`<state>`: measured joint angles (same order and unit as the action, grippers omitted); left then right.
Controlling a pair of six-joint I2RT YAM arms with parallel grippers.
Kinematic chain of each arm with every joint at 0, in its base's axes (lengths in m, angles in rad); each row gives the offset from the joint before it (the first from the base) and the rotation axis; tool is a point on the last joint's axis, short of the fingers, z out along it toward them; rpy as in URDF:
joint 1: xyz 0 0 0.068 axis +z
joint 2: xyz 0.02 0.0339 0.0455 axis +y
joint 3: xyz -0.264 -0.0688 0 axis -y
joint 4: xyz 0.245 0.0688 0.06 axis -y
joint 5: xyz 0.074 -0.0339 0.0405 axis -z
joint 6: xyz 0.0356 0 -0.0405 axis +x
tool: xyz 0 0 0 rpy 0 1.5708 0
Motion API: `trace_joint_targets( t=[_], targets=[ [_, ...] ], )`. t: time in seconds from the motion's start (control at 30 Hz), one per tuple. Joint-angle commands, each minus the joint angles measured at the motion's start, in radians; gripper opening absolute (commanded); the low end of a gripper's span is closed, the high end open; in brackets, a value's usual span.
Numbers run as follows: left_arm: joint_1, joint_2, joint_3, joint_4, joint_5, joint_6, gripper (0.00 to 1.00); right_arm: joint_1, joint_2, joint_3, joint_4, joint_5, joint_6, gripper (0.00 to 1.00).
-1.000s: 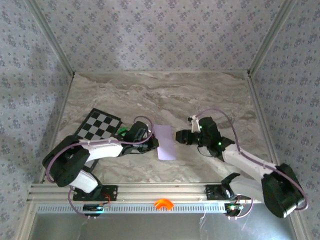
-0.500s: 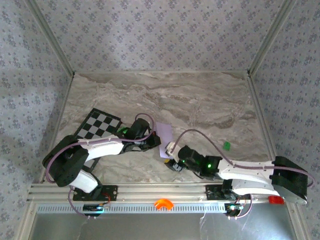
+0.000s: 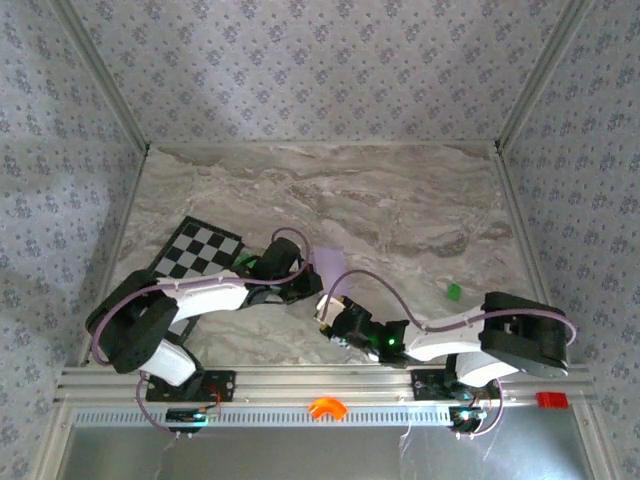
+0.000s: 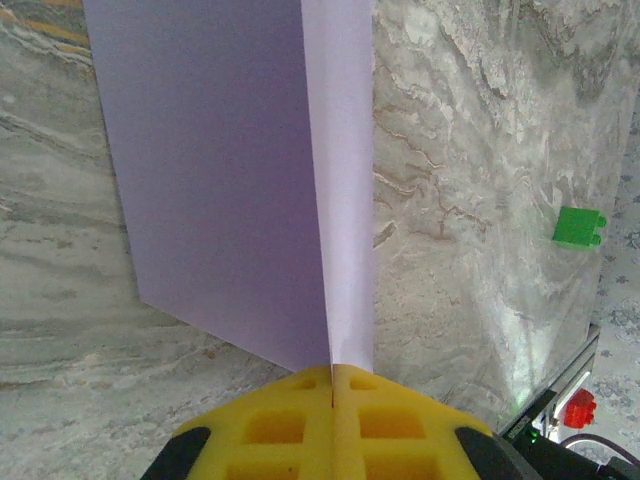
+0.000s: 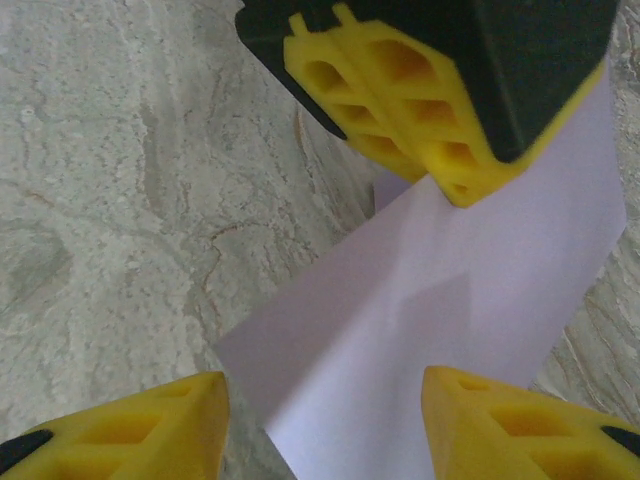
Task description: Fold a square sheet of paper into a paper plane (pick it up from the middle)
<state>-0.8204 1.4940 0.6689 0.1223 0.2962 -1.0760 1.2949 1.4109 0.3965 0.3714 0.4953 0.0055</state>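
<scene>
The grey-veined marble tabletop carries a black-and-white checkered board at its left. Right of the board, near the middle, is the thin pale lilac square sheet of paper. It is doubled along a straight crease, one flap broad and shaded, the other a narrow bright strip. The left pincer is clenched on the paper's creased edge, yellow fingers pressed together. The right pincer sits just beside it, released, with its yellow fingers standing wide to either side of the sheet's near corner. A tiny green plastic block lies well apart to the right.
</scene>
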Motion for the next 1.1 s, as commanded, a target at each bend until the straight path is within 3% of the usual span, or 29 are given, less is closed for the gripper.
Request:
trace_joint_targets(
  t=[0.0,0.47,1.07],
  targets=[
    [-0.005,0.003,0.014,-0.016,0.005,-0.012,0.03,0.026,0.043,0.043,0.062,0.106,-0.019,0.55],
    [-0.008,0.002,0.015,-0.031,-0.003,0.0,0.03,0.014,0.001,0.003,0.033,0.098,0.03,0.39],
    [-0.012,-0.001,0.005,-0.041,-0.023,0.004,0.03,-0.017,-0.085,-0.046,0.069,-0.018,0.039,0.35]
  ],
)
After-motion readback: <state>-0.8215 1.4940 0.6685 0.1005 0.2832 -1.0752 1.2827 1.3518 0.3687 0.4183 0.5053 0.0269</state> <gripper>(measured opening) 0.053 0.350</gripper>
